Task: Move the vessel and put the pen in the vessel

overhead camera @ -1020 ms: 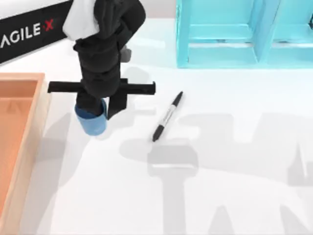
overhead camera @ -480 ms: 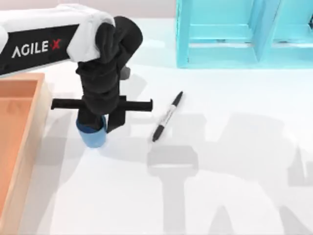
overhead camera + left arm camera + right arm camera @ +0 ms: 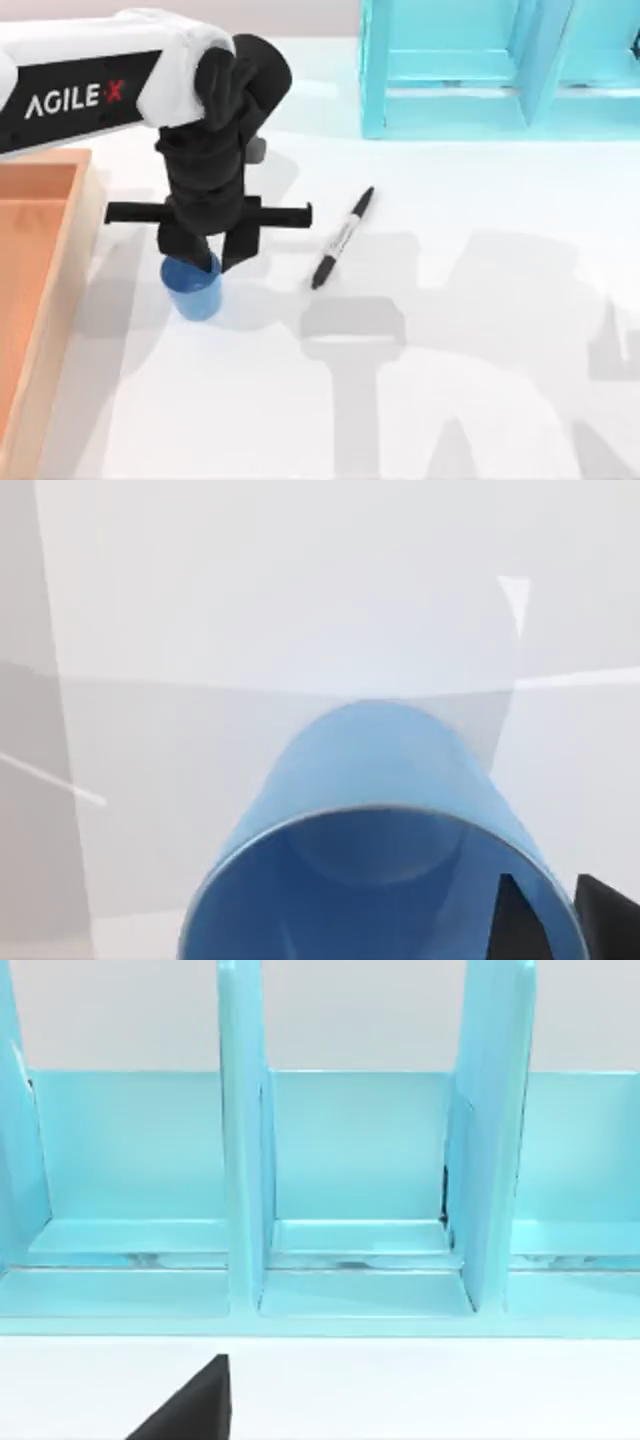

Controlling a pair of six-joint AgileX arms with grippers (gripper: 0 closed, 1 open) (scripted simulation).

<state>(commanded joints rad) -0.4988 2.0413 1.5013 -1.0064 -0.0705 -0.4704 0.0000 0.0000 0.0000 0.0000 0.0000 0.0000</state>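
The vessel is a small blue cup standing upright on the white table, left of centre. My left gripper hangs just above its rim, its two fingers apart and astride the cup's right wall. In the left wrist view the vessel shows its open mouth, with a black fingertip inside the rim and another outside it. The pen, black with a pale middle band, lies slantwise on the table to the right of the cup. My right gripper is parked in front of the shelf.
A turquoise shelf stands along the back right; its compartments face the right wrist camera. A wooden tray borders the table's left edge, close to the cup. White table stretches in front and to the right.
The left arm carried the cup forward and slightly right. In the last half second the arm held still while the cup dropped lower below the fingers, showing more of its mouth. The pen stayed put.
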